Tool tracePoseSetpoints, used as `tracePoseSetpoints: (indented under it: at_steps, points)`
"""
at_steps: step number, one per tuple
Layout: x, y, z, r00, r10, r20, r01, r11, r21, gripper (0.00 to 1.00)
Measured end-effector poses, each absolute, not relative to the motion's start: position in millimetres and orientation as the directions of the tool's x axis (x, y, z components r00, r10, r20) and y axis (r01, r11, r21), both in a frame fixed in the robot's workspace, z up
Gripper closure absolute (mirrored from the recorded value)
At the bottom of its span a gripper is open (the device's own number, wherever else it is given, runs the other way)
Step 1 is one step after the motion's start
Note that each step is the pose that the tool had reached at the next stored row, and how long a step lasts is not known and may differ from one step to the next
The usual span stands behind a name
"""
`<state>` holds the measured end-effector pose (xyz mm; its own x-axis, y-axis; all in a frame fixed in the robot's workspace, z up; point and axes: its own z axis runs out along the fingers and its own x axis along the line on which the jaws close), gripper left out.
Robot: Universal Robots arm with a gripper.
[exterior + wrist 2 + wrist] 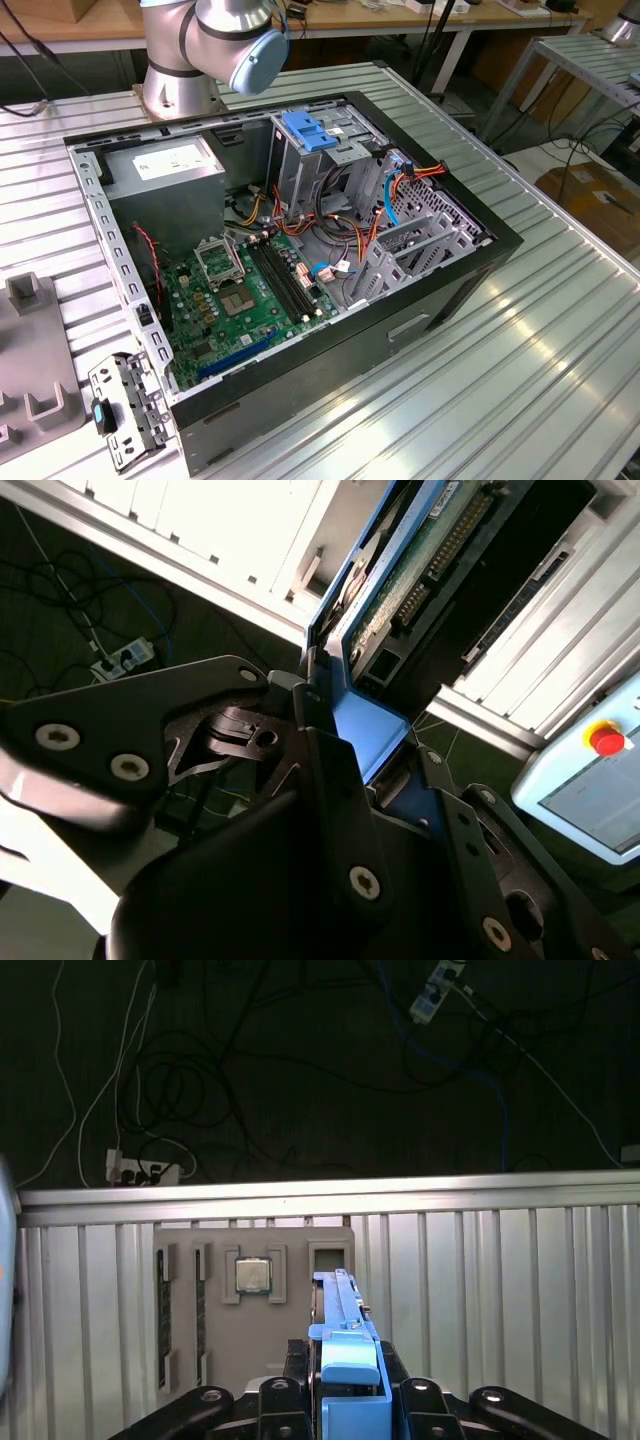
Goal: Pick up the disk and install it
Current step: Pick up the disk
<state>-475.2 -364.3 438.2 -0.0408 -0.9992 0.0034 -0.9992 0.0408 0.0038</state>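
Pincer (pixel 347 1385) tight on the blue-railed disk (pixel 338 1305), edge-on.

Silver arm (pixel 205 35) joints, pale-blue cap; black claw (pixel 347 1378) links (silver screw heads throughout)
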Motion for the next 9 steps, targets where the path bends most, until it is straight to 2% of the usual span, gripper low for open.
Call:
tracePoseSetpoints:
  at_steps: [9]
  points:
    - [-475.2, -364.3, 443.1, -0.041, -0.999, 0.003, -0.999, 0.041, 0.004, 0.63]
